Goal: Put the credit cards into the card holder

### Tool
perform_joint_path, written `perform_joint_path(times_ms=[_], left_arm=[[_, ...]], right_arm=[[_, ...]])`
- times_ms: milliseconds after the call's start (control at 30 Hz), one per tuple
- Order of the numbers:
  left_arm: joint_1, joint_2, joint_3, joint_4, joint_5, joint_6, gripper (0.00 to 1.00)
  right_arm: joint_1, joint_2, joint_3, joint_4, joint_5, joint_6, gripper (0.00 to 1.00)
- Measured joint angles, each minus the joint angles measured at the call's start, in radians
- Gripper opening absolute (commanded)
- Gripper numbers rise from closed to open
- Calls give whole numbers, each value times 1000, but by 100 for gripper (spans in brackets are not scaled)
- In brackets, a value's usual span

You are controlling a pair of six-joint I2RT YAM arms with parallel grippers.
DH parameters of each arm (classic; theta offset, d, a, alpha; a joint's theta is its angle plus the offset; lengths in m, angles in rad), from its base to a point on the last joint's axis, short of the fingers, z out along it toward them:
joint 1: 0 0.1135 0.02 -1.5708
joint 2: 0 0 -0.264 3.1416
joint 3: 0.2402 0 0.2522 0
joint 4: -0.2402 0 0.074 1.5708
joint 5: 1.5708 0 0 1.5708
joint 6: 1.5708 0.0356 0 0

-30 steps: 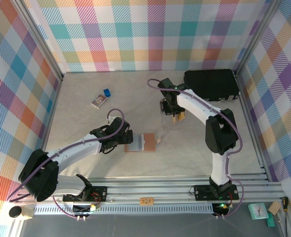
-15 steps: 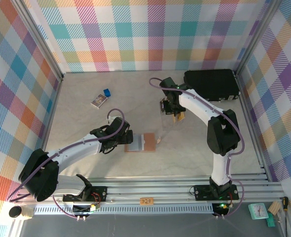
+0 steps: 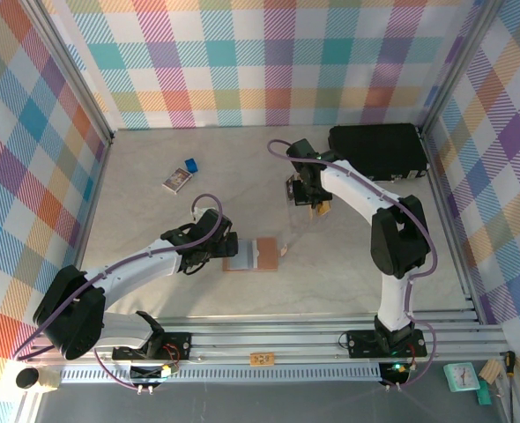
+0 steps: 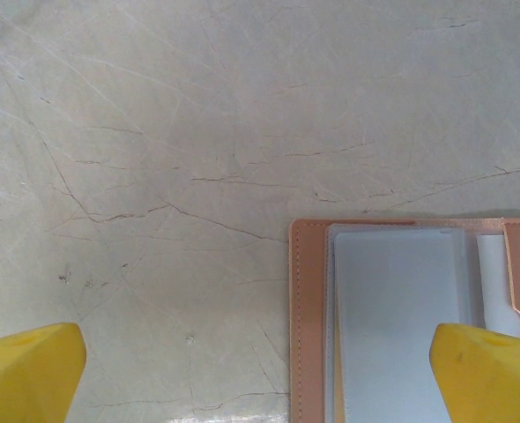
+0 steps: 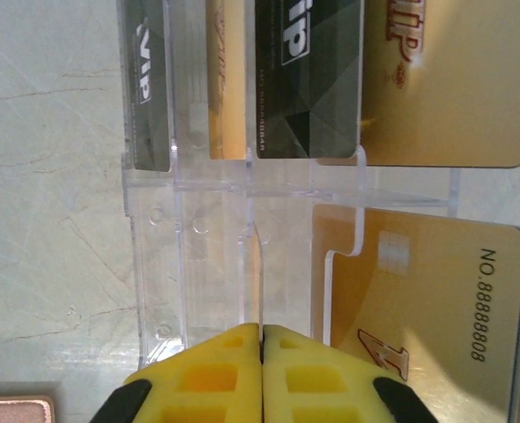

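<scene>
Your left pincer (image 4: 260, 377) stands as wide as it goes and holds nothing. Its two yellow fingertips (image 4: 29, 370) sit at the bottom corners of the left wrist view, with bare marbled tabletop (image 4: 172, 132) and the left part of the card holder between them. Just ahead of the right fingertip the card holder (image 4: 392, 317) lies open and flat, with its tan rim around a greyish clear pocket that faces up. From above, you see it near the middle of the tabletop, with the left pincer right at its left edge.

Your right pincer (image 5: 262, 370) is fully closed, its yellow pads pressed flat together at the near edge of a clear stand (image 5: 198, 264). Whether some thin edge is caught between the pads, you cannot tell. The credit cards (image 5: 308, 79) sit in that stand's slots — dark ones and gold ones side by side in the far row, and one more gold card in the nearer slot, just right of the pads.

In the overhead view the right pincer and the cards are well apart from the card holder, further back and to the right, near the black case (image 3: 375, 150). A small printed box (image 3: 177, 180) and a tiny blue object (image 3: 190, 165) lie close together at the far left.
</scene>
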Motion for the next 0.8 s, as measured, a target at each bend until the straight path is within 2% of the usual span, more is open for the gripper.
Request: perform_joint_path(times_ms=[100, 433, 667, 800], left_arm=[[0, 0, 0, 0, 0, 0, 100], [0, 4, 0, 0, 10, 2, 100], [0, 19, 0, 43, 59, 12, 100], [0, 42, -8, 113, 122, 11, 100]], right_arm=[[0, -3, -4, 5, -2, 0, 0], [-7, -40, -8, -1, -29, -4, 0], [-6, -224, -13, 5, -98, -3, 0], [-6, -343, -90, 55, -160, 2, 0]])
